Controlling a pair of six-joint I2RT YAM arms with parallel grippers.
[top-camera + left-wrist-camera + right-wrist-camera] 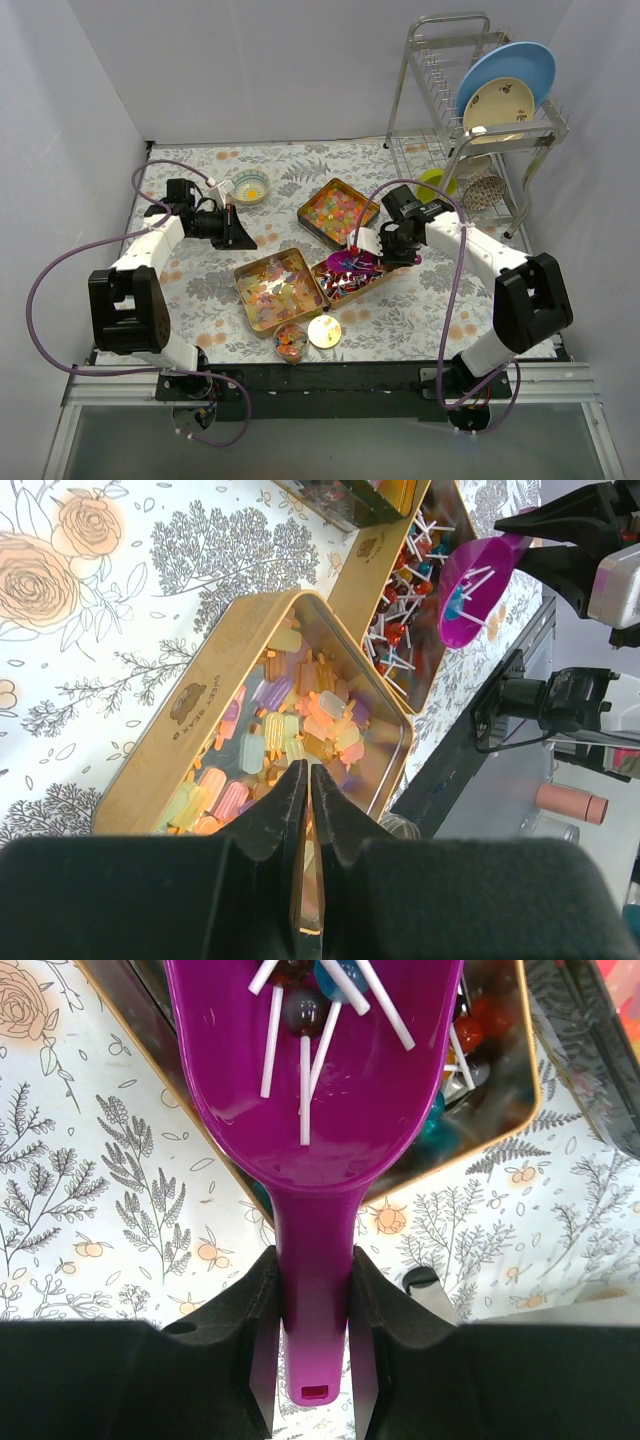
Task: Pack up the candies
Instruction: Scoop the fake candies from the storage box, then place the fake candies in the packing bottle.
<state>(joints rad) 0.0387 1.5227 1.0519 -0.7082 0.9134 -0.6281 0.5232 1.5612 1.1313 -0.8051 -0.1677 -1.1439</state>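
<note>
Table: the floral-print cloth (190, 290) carries everything, with three open tins clustered mid-table so either arm reaches them.
Rack: the wire dish rack (440, 90) with plates stands at the far right corner, well apart from the work.
Left arm: the left gripper (308, 780) hangs by the far left corner of the gummy tin. Its jaws are pressed nearly together with nothing between them. You are likely parking it clear of the scooping.
Right arm: the right gripper (313, 1270) is clamped on the handle of the magenta plastic scoop (310, 1200). The bowl is held level, probably so the load does not spill.
Gummy tin: the square gold tin (170, 750) holds pale pastel gummies (300, 720).
Stick-sweet tin: the long gold tin (505, 1130) lies just beside it. It holds red and blue pieces on white sticks (400, 610), and the scoop sits above it.
Jelly tin: the far gold tin (312, 200) holds bright orange-green-red jellies (338, 208).
Jar: the small round clear jar (278, 340) near the front edge already holds some sweets. I judge it the packing target.
Lid: the round gold lid (324, 331) lies flat just beside the jar, leaving its mouth open.
Scoop load: several stick pieces (305, 1010) lie in the bowl.
Views: only the top view places the jar and lid. The right wrist view best shows the grip and the load. The left wrist view shows the scoop from the side, above its tin.
</note>
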